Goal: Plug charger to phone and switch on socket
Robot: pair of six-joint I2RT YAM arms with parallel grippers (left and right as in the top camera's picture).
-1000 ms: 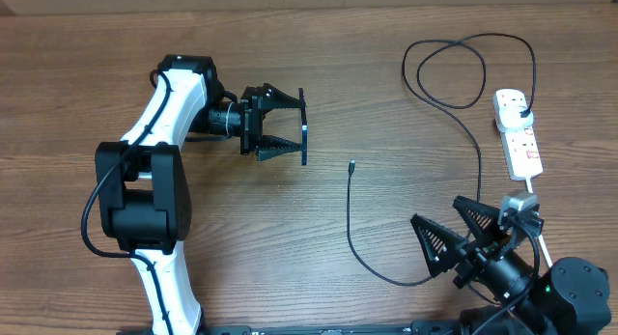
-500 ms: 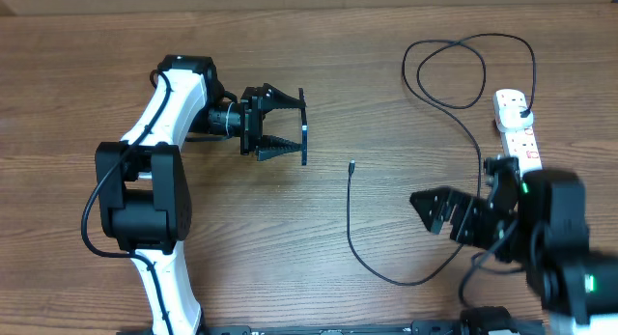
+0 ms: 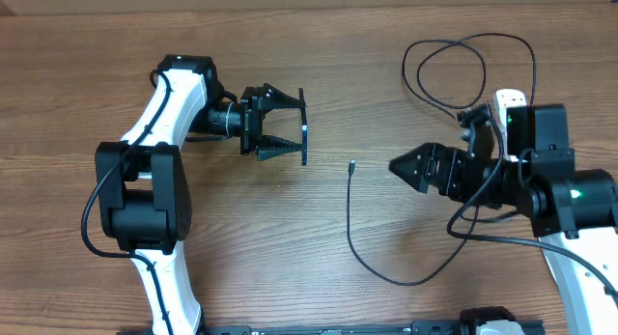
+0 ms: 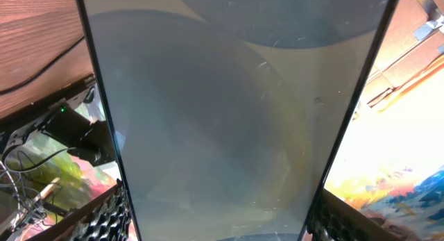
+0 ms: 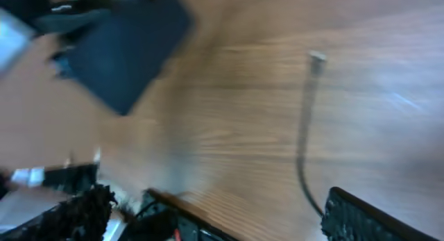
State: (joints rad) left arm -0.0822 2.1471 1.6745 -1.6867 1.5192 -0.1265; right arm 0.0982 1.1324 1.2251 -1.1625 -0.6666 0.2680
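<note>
My left gripper (image 3: 290,128) is shut on the phone (image 3: 303,127) and holds it on edge above the table. In the left wrist view the phone's grey glassy face (image 4: 229,116) fills the space between the fingers. The charger's small plug tip (image 3: 352,165) lies on the table to the right of the phone, and its thin black cable (image 3: 351,234) curves away towards the right. My right gripper (image 3: 398,167) is open and empty, just right of the tip. The blurred right wrist view shows the tip (image 5: 317,57) and the dark phone (image 5: 125,53). The white socket (image 3: 509,98) is mostly hidden behind my right arm.
The black cable makes a loose loop (image 3: 454,74) at the back right of the wooden table (image 3: 386,45). The left arm's base (image 3: 218,330) stands at the front left.
My right arm has come up from the front right edge and moved left and back towards the cable tip, and it now covers most of the socket. The left arm and phone have not moved.
</note>
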